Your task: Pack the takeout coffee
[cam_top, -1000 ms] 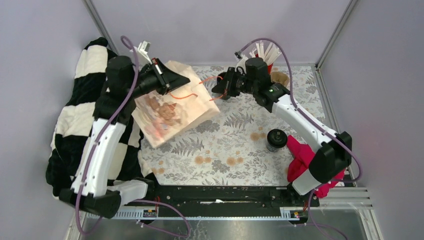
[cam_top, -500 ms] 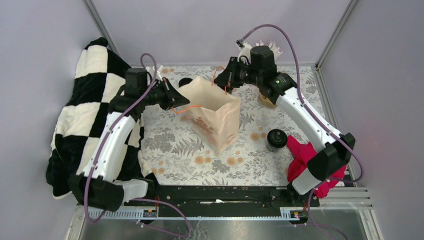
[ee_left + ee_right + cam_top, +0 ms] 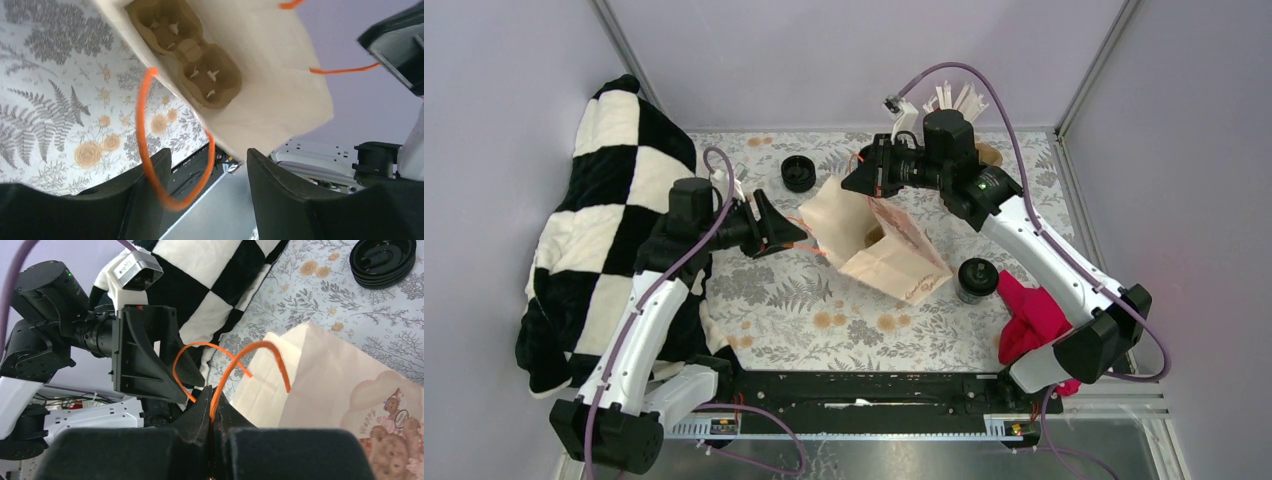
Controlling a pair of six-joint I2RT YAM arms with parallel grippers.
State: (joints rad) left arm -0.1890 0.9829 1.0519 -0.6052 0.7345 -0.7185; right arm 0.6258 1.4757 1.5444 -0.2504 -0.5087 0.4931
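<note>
left jaws apart, right jaws pinch orange handle [image 3: 265,343] — tilted bag [image 3: 894,255] just beside coffee cup [image 3: 977,278]

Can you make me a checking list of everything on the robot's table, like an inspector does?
Surface: flowery tablecloth, no spills seen.
Job's things: coffee cup upright, lid on, beside the paper bag, not in it; bag tilted, a cardboard cup tray inside.
Clutter: stack of black lids, red cloth, checkered blanket, white sticks behind the right arm.
Grippers: left gripper jaws open, orange handle loose between them; right gripper jaws shut on the second orange handle.
Cables: purple cable along each arm.
Surroundings: lilac walls, metal frame posts.
</note>
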